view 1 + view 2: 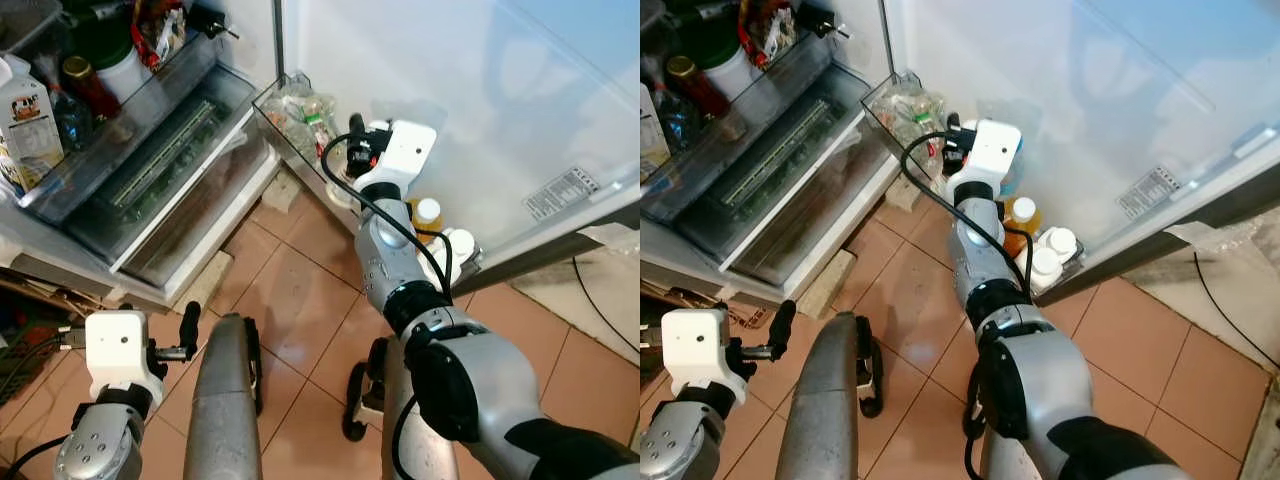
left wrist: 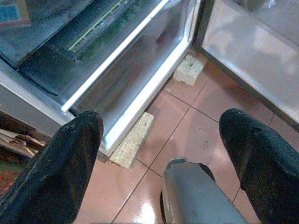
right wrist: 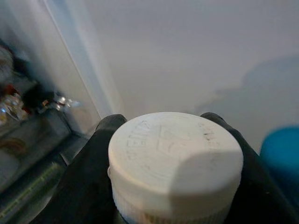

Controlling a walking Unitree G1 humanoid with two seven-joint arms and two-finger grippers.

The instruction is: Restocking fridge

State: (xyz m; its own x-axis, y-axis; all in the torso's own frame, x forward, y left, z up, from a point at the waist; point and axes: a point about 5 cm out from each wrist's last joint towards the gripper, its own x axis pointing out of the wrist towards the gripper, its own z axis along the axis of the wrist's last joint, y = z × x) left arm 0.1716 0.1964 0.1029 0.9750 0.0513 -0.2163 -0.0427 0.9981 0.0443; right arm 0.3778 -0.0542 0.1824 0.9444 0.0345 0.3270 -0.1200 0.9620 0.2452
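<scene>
My right gripper (image 3: 175, 140) reaches into the lower shelf of the open fridge door (image 1: 480, 90) and is shut on a bottle with a white ribbed cap (image 3: 174, 161); both black fingers (image 3: 100, 154) press against its sides. From the head, the white wrist camera (image 1: 405, 150) hides that bottle. Beside it in the door shelf stand an orange juice bottle (image 1: 428, 216) and two white-capped bottles (image 1: 457, 250). A blue cap (image 3: 280, 154) sits close by. My left gripper (image 2: 161, 149) hangs low over the tiled floor, open and empty.
The fridge body at the left holds a milk carton (image 1: 26, 120), jars and bottles above a clear crisper drawer (image 1: 170, 165). A clear door bin (image 1: 292, 108) holds bagged food. Brick blocks (image 2: 133, 140) prop the fridge. A black cable (image 1: 600, 310) lies on the floor at right.
</scene>
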